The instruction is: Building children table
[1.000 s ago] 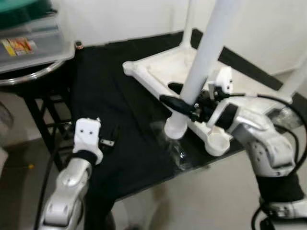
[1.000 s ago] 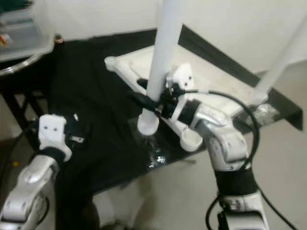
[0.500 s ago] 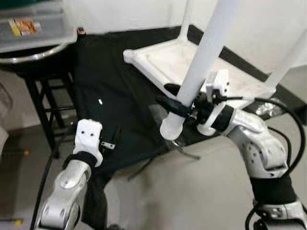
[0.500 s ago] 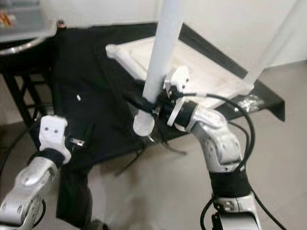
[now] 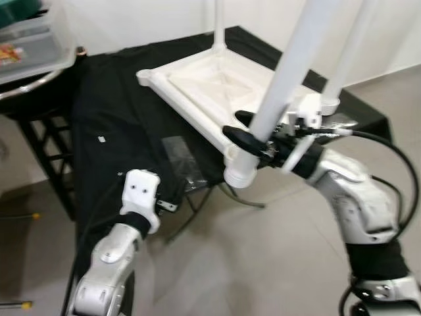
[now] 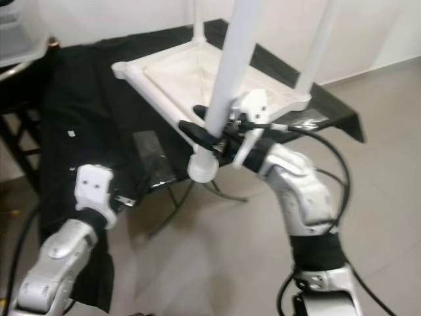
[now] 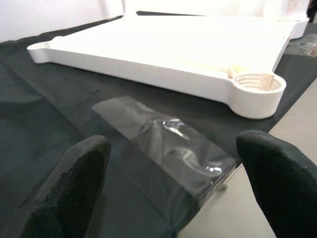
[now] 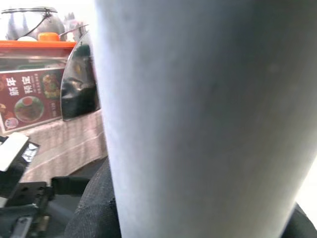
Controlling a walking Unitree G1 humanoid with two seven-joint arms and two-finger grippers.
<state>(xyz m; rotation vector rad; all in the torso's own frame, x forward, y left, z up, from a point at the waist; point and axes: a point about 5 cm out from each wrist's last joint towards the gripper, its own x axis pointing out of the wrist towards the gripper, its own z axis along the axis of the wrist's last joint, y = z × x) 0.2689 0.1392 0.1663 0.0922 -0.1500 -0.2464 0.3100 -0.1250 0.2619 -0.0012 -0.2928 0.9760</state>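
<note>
1. The right gripper [image 5: 253, 135] is closed around a long white plastic table leg [image 5: 283, 79], near the leg's lower end. The leg leans up and away from the gripper.
2. The lower end of the leg, a round collar [image 5: 241, 175], is in the air, clear of the near corner of the white rectangular plastic tabletop [image 5: 197, 82]. It is not seated in the corner socket.
3. The tabletop lies upside down on a black cloth [image 5: 118, 118] that covers a low stand. Two other white legs [image 5: 348, 52] stand up from its far corners.
4. The near corner of the tabletop reaches the front edge of the cloth; past this edge is bare grey floor [image 5: 263, 263] with open room.
5. The left gripper [image 7: 168, 188] has its fingers wide apart and holds nothing. It points at a clear plastic bag [image 7: 168, 139] lying on the cloth just before the tabletop's threaded corner socket [image 7: 253, 85].
6. A clear storage box [image 5: 33, 49] stands at the far left.
</note>
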